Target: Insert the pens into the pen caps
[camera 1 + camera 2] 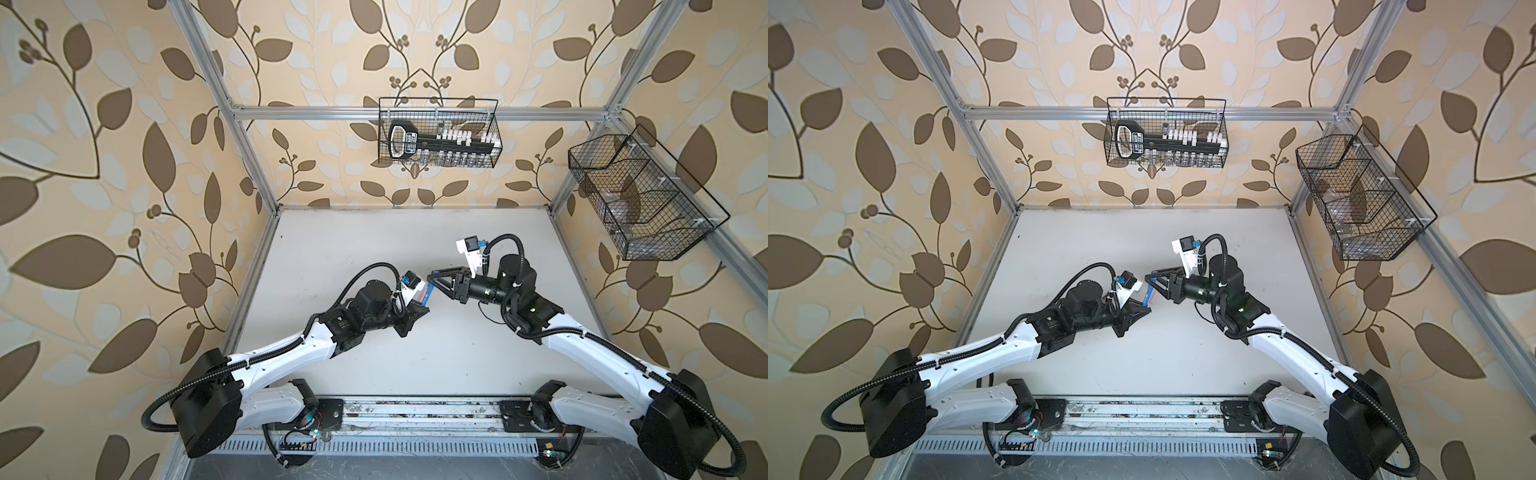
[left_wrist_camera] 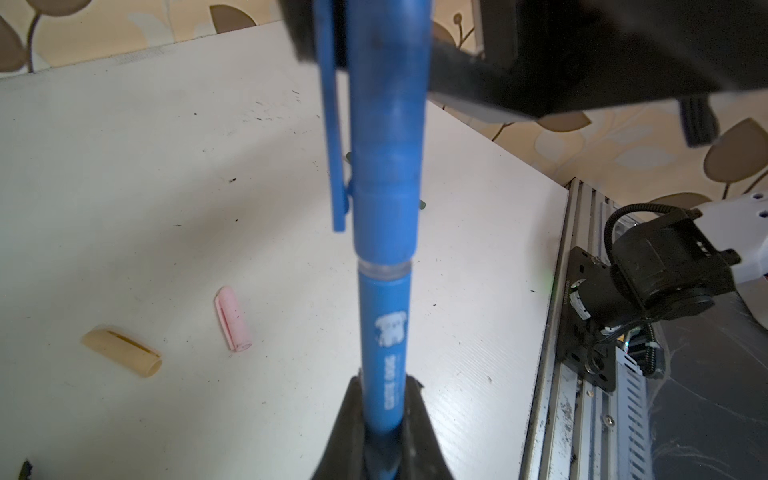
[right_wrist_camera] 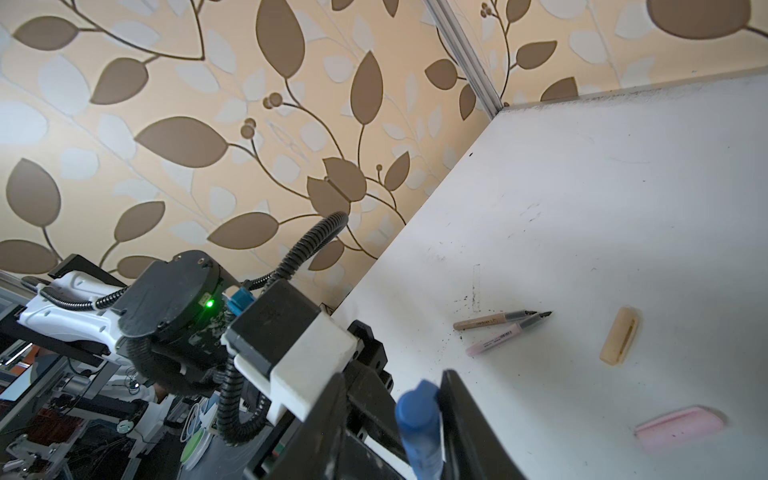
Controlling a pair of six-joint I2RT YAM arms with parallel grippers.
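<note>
Blue cap (image 2: 386,166) almost seated
My left gripper (image 2: 382,380) clamps the blue pen (image 2: 384,332); right gripper (image 3: 395,386) sits around the cap, hold unclear; I would push straight along the barrel

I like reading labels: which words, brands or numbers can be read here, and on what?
Nothing can be read for certain.
Blue pen: white picture and a line of print, blurred.
Pink pen: barcode and print, too small.
Tan pen: print, too small.
Black key-shaped tool: label, too small.
</note>
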